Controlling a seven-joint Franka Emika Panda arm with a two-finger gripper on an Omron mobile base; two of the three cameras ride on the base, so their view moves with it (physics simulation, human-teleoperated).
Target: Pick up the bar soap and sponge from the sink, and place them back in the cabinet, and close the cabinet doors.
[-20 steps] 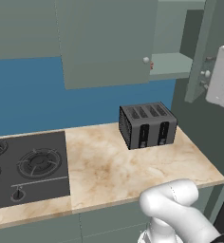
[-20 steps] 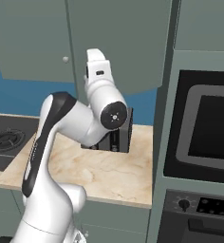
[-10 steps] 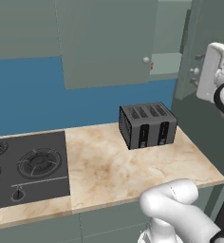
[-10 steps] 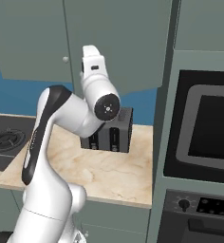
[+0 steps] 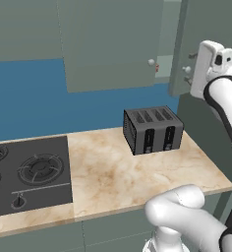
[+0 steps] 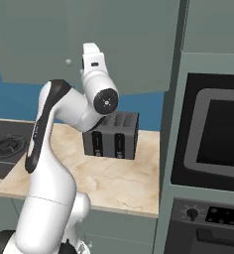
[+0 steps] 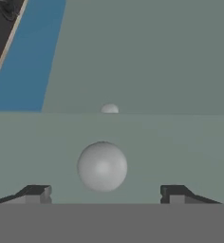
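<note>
The gripper (image 7: 103, 194) is open, its fingers either side of the door knob (image 7: 102, 166). If it closes off-center, the knob may slip out.

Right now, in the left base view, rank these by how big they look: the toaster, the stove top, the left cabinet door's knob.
1. Stove top, largest, though cut off by the frame's left edge.
2. Toaster.
3. Cabinet door knob, by far the smallest.
</note>
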